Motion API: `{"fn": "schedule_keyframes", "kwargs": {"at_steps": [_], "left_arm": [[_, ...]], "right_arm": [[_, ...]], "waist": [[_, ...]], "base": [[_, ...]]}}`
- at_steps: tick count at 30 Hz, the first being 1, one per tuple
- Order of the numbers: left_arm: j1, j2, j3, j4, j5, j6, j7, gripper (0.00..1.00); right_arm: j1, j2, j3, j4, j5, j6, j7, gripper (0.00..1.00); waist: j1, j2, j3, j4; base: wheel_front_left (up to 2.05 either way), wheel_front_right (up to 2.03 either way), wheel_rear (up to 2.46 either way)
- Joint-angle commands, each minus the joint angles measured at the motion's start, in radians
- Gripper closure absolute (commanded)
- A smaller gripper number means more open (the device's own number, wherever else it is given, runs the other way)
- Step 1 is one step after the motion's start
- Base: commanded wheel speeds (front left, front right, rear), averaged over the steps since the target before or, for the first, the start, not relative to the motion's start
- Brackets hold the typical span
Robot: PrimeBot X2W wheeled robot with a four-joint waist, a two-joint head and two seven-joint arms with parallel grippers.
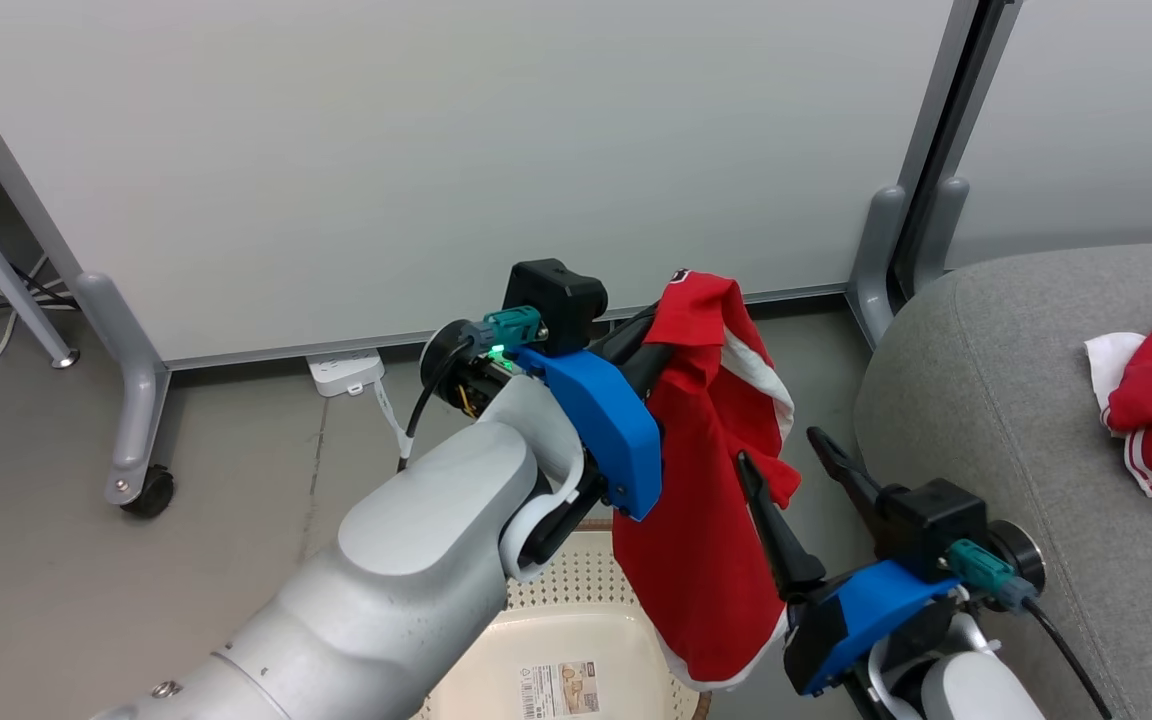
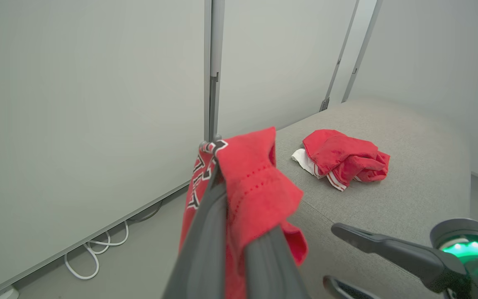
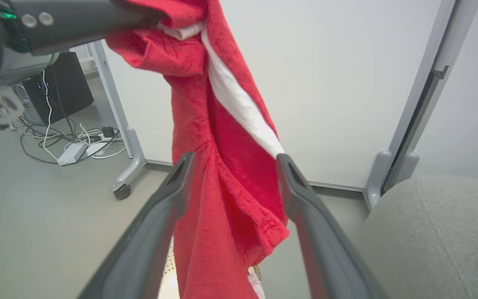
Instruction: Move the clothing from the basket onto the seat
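The left gripper (image 1: 664, 305) is raised above the basket (image 1: 576, 600) with its fingers pressed together on the top fold of a red jersey (image 1: 706, 500). In the left wrist view the cloth (image 2: 251, 187) bunches over and around the two dark fingers (image 2: 206, 232), and a print edged in black and white (image 2: 195, 182) shows on the part drooping down their left side. The jersey hangs long and loose from this grip, with a white stripe (image 3: 239, 104) running down it. Its lower hem reaches the basket's right rim in the head view; whether it touches the rim cannot be told.

The right gripper (image 1: 778, 447) sits low, between the basket and the rounded end of the seat (image 1: 996, 400), its fingers spread wide and clamped on nothing. In its own wrist view the hanging jersey (image 3: 218, 166) shows between the two fingers (image 3: 168, 195); whether it touches them cannot be told.

The basket stands on the floor, its perforated base bare around a paper label (image 1: 558, 688).

A second red garment (image 2: 347, 158) with white trim lies crumpled on top of the grey seat (image 2: 409, 187), back from its rounded end and well apart from both grippers.

White partition panels (image 1: 436, 150) stand behind, with a power strip (image 1: 346, 372) on the floor at their foot.
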Motion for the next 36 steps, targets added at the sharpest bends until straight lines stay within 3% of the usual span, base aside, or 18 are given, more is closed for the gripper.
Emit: {"fn": "schedule_keyframes", "kwargs": {"at_steps": [1,9,20,29,30,31,32,33,36], "left_arm": [[-0.013,0.001,-0.008,0.001,-0.005,0.002,-0.006,1.0],[-0.03,0.002,-0.066,-0.021,-0.048,0.006,-0.025,1.0],[-0.055,0.001,-0.14,-0.051,-0.104,0.019,-0.045,1.0],[-0.073,0.002,-0.176,-0.065,-0.139,0.027,-0.06,1.0],[-0.075,0.002,-0.18,-0.067,-0.143,0.027,-0.06,1.0],[-0.077,0.001,-0.183,-0.068,-0.147,0.029,-0.063,1.0],[-0.079,0.001,-0.186,-0.069,-0.15,0.028,-0.065,1.0],[-0.08,0.001,-0.19,-0.069,-0.153,0.03,-0.067,1.0],[-0.08,0.001,-0.197,-0.068,-0.16,0.032,-0.069,1.0]], "right_arm": [[-0.018,-0.001,0.01,0.007,-0.001,-0.001,0.005,0.0],[-0.155,-0.009,0.076,0.164,0.006,-0.001,0.023,0.0],[-0.369,-0.003,0.166,0.472,0.077,-0.001,-0.036,0.0],[-0.473,0.0,0.251,0.633,0.165,-0.001,-0.071,0.0],[-0.482,-0.001,0.268,0.648,0.178,-0.001,-0.068,0.06],[-0.49,-0.001,0.282,0.661,0.193,-0.001,-0.068,0.54],[-0.5,-0.001,0.293,0.675,0.202,-0.001,-0.071,0.82],[-0.508,-0.001,0.304,0.686,0.21,-0.001,-0.077,1.0],[-0.523,-0.001,0.326,0.716,0.23,-0.001,-0.094,1.0]], "waist": [[0.0,-0.0001,0.001,0.0],[0.0,-0.0001,0.008,0.007],[0.0,-0.0001,-0.001,0.035],[0.0,-0.0001,-0.009,0.043],[0.0,-0.0001,-0.01,0.042],[0.0,-0.0001,-0.01,0.042],[0.0,-0.0001,-0.011,0.041],[0.0,-0.0001,-0.011,0.04],[0.0,-0.0001,-0.014,0.039]], "base": [[0.0,0.0,0.0],[0.0,0.0,0.0],[0.0,0.0,0.0],[0.0,0.0,0.0],[0.0,0.0,0.0],[0.0,0.0,0.0],[0.0,0.0,0.0],[0.0,0.0,0.0],[0.0,0.0,0.0]]}}
